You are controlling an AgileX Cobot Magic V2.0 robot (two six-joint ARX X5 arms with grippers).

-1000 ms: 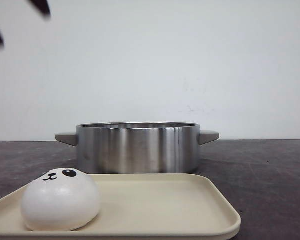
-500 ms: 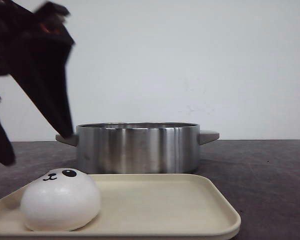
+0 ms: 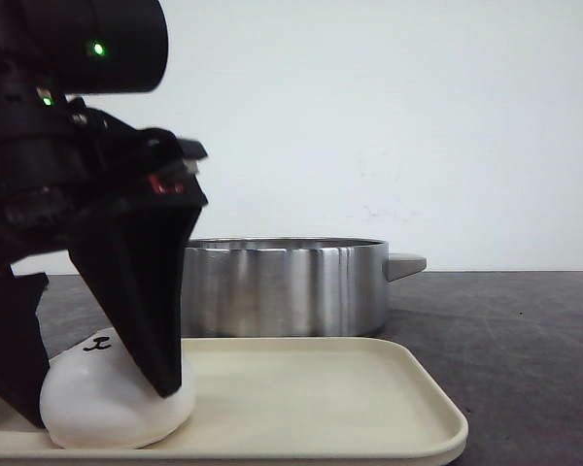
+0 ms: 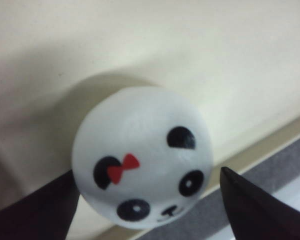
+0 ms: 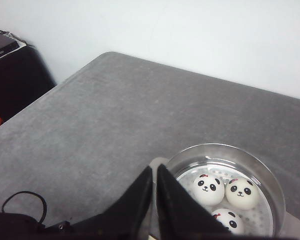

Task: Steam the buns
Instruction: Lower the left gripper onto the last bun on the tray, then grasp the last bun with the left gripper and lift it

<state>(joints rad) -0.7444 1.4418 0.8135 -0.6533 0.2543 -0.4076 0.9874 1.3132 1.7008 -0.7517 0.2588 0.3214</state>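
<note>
One white panda-faced bun [image 3: 107,403] lies at the left end of the cream tray [image 3: 350,408]. My left gripper [image 3: 102,408] is down over it, open, with one finger on each side. In the left wrist view the bun [image 4: 142,150], with a red bow, sits between the two black fingers [image 4: 37,210]; the jaws are not closed on it. Three more buns [image 5: 208,189] lie inside the steel steamer pot [image 5: 225,149]. My right gripper [image 5: 154,170] is shut and empty, high above the table beside the pot.
The steel pot [image 3: 291,286] with grey side handles stands just behind the tray. Dark grey tabletop [image 5: 100,115] stretches around it, with a white wall behind. A black cable loop [image 5: 22,202] and dark equipment lie at the table's edge in the right wrist view.
My left gripper has come down from the upper left of the front view and now straddles the bun on the tray. The bun, tray and pot have not moved.
</note>
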